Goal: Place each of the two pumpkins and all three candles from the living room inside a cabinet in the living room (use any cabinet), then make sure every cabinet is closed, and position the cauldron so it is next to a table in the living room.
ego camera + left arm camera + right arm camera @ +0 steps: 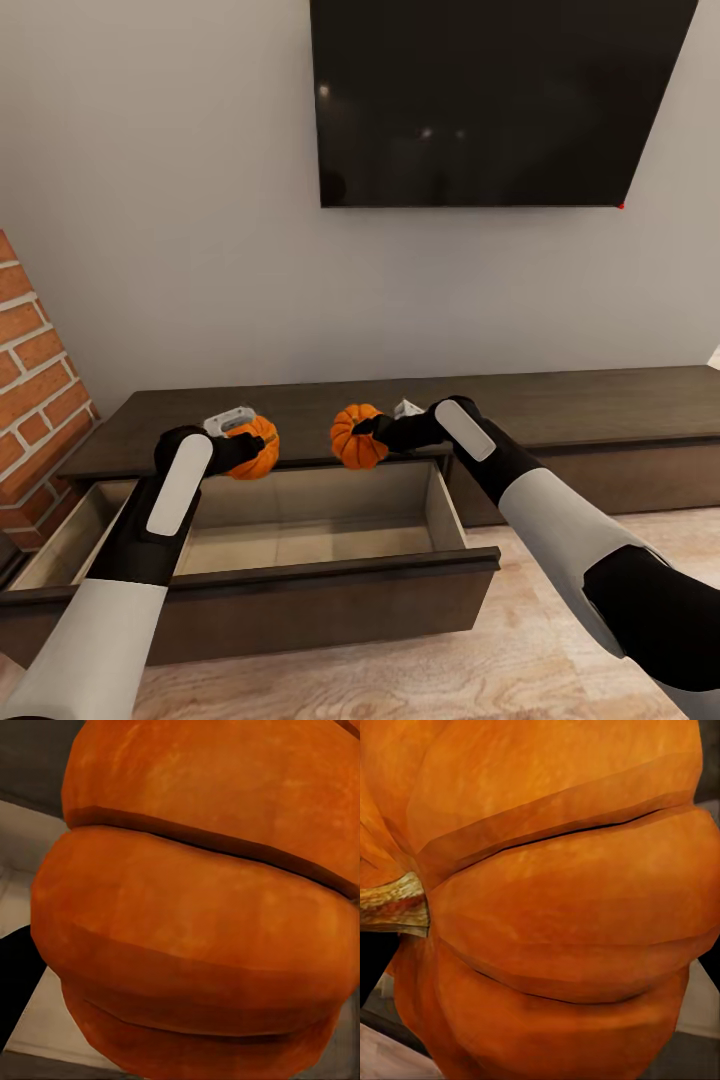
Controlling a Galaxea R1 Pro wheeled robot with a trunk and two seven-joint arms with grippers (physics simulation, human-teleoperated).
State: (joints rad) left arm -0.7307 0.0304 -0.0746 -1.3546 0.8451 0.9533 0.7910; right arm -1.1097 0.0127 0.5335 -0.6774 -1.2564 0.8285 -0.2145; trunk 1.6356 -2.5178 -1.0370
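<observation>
Two orange ribbed pumpkins hang over the open drawer of the long dark-brown cabinet (560, 395). My left gripper (240, 445) is shut on the left pumpkin (255, 448), whose orange ribs loom close in the left wrist view (195, 907). My right gripper (372, 432) is shut on the right pumpkin (355, 437); the right wrist view has this pumpkin (562, 915) with its brownish stem at one side. Both pumpkins are held above the back edge of the pulled-out drawer (300, 575), whose pale inside holds nothing visible. Candles, cauldron and table are out of view.
A dark television (490, 100) hangs on the grey wall above the cabinet. A red brick pillar (30, 400) stands at the left beside the drawer. Light wooden floor (470, 670) lies in front of the cabinet.
</observation>
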